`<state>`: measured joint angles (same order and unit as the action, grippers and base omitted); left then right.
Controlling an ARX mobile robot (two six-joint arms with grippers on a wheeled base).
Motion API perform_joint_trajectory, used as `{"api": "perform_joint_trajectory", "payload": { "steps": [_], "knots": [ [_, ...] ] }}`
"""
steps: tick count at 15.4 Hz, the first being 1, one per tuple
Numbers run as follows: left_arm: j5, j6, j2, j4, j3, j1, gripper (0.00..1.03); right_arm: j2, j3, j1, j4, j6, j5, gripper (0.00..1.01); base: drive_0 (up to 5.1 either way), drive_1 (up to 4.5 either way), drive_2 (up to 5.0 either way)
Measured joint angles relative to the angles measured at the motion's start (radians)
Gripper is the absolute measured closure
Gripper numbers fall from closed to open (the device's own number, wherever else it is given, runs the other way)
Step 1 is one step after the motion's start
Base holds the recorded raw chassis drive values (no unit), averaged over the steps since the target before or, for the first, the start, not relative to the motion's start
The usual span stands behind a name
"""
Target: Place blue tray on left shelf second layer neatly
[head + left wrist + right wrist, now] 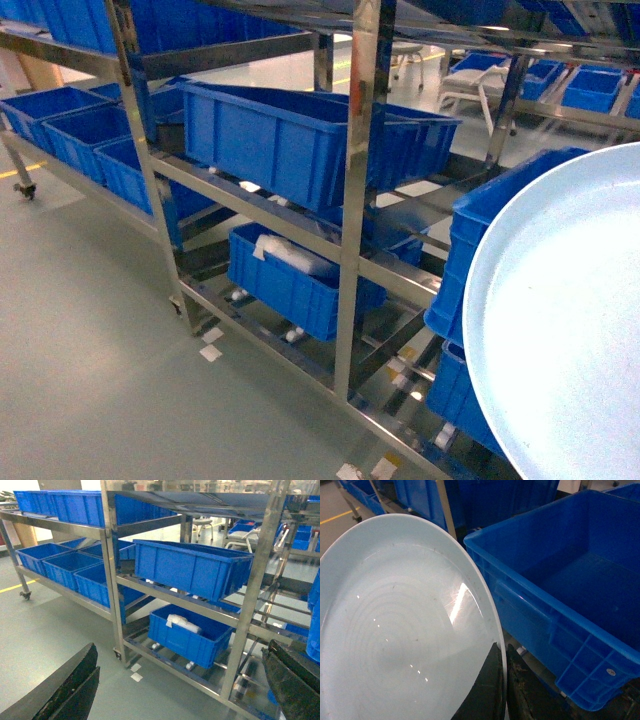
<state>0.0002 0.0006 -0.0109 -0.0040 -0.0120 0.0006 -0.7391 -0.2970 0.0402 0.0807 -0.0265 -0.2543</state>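
The blue tray is a pale round dish held up on edge at the right of the head view, filling that corner. In the right wrist view the blue tray shows its concentric rings, and my right gripper is shut on its rim, one black finger on each side. The left shelf is a shiny steel rack straight ahead, and the left shelf also fills the left wrist view. My left gripper is open wide over the floor, holding nothing. Neither gripper shows in the head view.
A dark-blue crate sits on the rack's middle tier, and another crate holding a white bag sits below it. A row of crates lines the rack further left. A deep blue crate stands close beside the tray. White tape marks lie on the floor.
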Motion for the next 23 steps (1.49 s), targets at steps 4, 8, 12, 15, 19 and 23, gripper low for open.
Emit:
{"api": "perform_joint_trajectory", "payload": {
  "steps": [4, 8, 12, 15, 19, 23],
  "knots": [
    [-0.003, 0.0, 0.0, 0.0, 0.0, 0.0, 0.05, 0.0, 0.0, -0.001, 0.0, 0.0, -0.005, 0.99, -3.8, 0.52, -1.3],
    [-0.003, 0.0, 0.0, 0.0, 0.0, 0.0, 0.05, 0.001, 0.0, -0.001, 0.002, 0.0, -0.005, 0.99, -6.0, 2.56, -1.0],
    [-0.003, 0.0, 0.0, 0.0, 0.0, 0.0, 0.05, 0.001, 0.0, -0.001, 0.002, 0.0, -0.004, 0.99, -6.0, 2.56, -1.0],
    [-0.003, 0.0, 0.0, 0.0, 0.0, 0.0, 0.05, 0.001, 0.0, -0.001, 0.003, 0.0, -0.004, 0.99, -6.0, 2.56, -1.0],
    [-0.003, 0.0, 0.0, 0.0, 0.0, 0.0, 0.05, 0.001, 0.0, -0.001, 0.002, 0.0, -0.005, 0.99, -6.0, 2.56, -1.0],
    [-0.001, 0.0, 0.0, 0.0, 0.0, 0.0, 0.05, 0.002, 0.0, -0.001, 0.002, 0.0, -0.005, 0.99, -1.5, 2.6, -5.6]
  ]
}}
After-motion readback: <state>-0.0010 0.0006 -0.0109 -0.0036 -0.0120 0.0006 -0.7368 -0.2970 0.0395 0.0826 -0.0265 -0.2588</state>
